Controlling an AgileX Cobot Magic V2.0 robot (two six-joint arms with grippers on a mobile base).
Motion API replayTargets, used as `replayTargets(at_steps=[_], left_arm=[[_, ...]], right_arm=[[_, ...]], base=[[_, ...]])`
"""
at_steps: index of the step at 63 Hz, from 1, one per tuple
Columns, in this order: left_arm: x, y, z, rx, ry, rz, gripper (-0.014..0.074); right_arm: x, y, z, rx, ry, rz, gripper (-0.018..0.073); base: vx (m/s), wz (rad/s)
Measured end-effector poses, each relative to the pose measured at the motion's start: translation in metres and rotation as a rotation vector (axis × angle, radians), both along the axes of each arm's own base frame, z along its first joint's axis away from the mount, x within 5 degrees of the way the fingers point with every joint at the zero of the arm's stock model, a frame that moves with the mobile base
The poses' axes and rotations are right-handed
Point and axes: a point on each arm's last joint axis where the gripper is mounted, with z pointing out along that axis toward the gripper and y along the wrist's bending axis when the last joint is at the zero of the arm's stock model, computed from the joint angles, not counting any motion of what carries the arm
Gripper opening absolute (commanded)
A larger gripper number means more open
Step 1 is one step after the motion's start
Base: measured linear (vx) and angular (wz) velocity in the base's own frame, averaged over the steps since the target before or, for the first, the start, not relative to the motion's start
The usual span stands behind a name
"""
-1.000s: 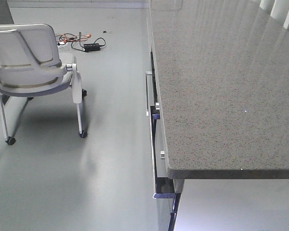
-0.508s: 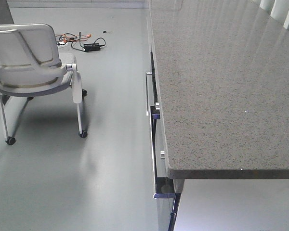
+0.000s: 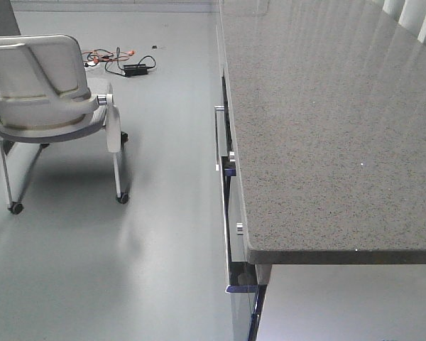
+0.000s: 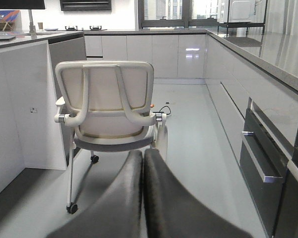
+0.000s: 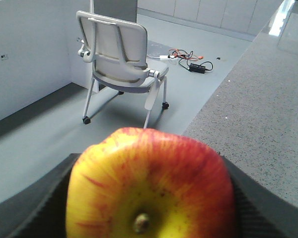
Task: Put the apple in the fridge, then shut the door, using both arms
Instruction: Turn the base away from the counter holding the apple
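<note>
Grey speckled counter [image 5: 258, 99], apple [image 5: 151, 178] clamped in right gripper [image 5: 151, 203] (stem towards camera)

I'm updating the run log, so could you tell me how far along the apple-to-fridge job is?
Done: the apple is grasped in the right gripper. In hand: carrying it; the left gripper is shut and empty. Left: no fridge is in view, so placing and door closing remain.

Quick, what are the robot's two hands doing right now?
Left hand: closed, holding nothing.
Right hand: closed on the apple.
</note>
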Motion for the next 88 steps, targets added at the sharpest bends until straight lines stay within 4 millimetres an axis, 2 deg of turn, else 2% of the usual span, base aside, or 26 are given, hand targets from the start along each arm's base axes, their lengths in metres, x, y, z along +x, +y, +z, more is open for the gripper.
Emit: replayTargets(at_steps=[56,88], left_arm=[[0.0000,0.0000,0.0000,0.000,0.000,0.000,-0.0008],[0.0000,0.0000,0.0000,0.000,0.000,0.000,-0.0008]], right_arm=[[0.0000,0.0000,0.0000,0.000,0.000,0.000,0.0003],[-0.0012,0.0004,0.0001,-0.001,-0.002,0.012,0.0003]], base=[[-0.02,0.07],[-0.03,0.39]])
